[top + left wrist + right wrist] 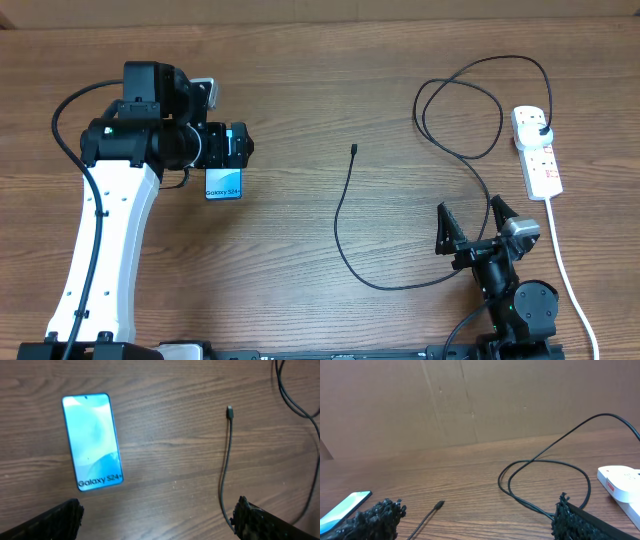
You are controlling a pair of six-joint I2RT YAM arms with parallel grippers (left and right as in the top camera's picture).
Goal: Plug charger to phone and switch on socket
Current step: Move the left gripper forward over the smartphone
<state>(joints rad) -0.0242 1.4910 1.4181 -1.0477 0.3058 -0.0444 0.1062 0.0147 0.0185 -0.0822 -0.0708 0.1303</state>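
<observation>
You will find one legible marking: black lettering reading "Galaxy S24+" along the lower edge of the slim black-edged smartphone with the lit blue-teal screen (92, 442), which lies flat and face up on the brown wood-grain surface (300, 80). In the overhead view the left arm covers most of it. The left end effector (160, 527) hangs above the surface with its rough black fingers (57, 521) spread wide, holding nothing; the phone lies towards one finger and the cable tip towards the other. The long thin black charger cable (338, 213) lies loose, its small connector tip (229, 411) well apart from the phone and touching nothing. From there the cable curves towards the right arm, loops twice and ends at a black plug (541, 129) seated in the white elongated power strip with red switch markings (537, 150). The strip's thick white cord (565, 260) trails off towards the near edge. The right end effector (472, 225) is likewise fully open and empty, well above the surface, with the cable passing close by its fingers. A plain brown panel (470, 400) backs the surface.
</observation>
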